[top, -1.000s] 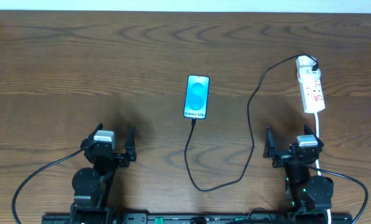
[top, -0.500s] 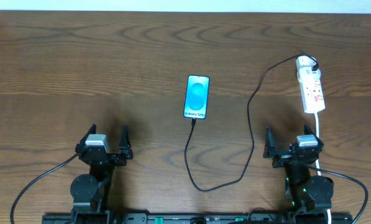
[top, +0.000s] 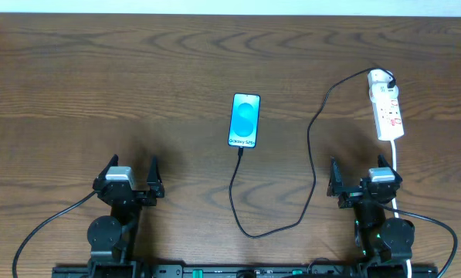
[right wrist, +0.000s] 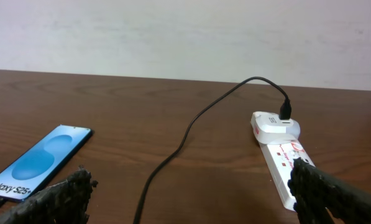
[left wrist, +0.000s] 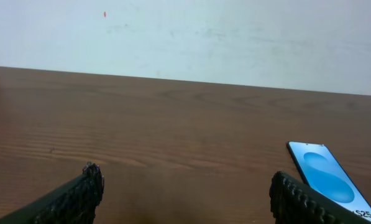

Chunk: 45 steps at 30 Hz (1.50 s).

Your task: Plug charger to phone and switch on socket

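The phone (top: 245, 120) lies face up at the table's middle, its blue screen lit; it also shows in the left wrist view (left wrist: 332, 185) and the right wrist view (right wrist: 39, 163). The black charger cable (top: 310, 147) runs from the white adapter (top: 381, 77) on the socket strip (top: 388, 108), loops near the front, and its tip (top: 239, 152) meets the phone's near edge. The strip also shows in the right wrist view (right wrist: 284, 158). My left gripper (top: 129, 174) is open and empty at the front left. My right gripper (top: 359, 176) is open and empty at the front right, near the strip's white cord (top: 397, 166).
A pale wall (left wrist: 185, 37) rises behind the table's far edge. The arms' own black leads (top: 49, 220) trail along the front edge.
My left gripper has swung a little left and straightened, then held still. The right arm, phone, cable and strip have not moved.
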### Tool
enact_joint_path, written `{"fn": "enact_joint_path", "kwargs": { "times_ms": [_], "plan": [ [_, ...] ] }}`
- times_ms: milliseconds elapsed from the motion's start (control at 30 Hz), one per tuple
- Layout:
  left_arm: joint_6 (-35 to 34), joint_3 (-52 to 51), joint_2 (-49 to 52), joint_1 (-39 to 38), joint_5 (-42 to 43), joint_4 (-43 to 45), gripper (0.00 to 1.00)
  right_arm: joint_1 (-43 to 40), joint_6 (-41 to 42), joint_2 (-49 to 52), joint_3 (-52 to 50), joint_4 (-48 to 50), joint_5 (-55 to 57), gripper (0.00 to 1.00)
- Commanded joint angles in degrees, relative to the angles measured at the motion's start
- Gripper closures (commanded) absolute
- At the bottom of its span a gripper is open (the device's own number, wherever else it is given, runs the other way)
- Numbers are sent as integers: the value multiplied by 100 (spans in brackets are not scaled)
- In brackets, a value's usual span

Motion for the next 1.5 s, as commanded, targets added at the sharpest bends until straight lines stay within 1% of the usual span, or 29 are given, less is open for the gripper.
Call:
{"fn": "enact_joint_path", "kwargs": {
  "times_ms": [0, 333, 567, 1467],
  "plan": [
    [146, -55, -50, 33, 122, -271, 13, -9, -68, -42, -24, -9, 26, 1],
    [227, -55, -50, 28, 144, -271, 12, -9, -68, -42, -24, -9, 28, 1],
    [334, -55, -50, 28, 146, -271, 13, -9, -68, -42, -24, -9, 26, 1],
    [332, -55, -35, 28, 125, -251, 12, -9, -68, -42, -24, -9, 26, 1]
  ]
}}
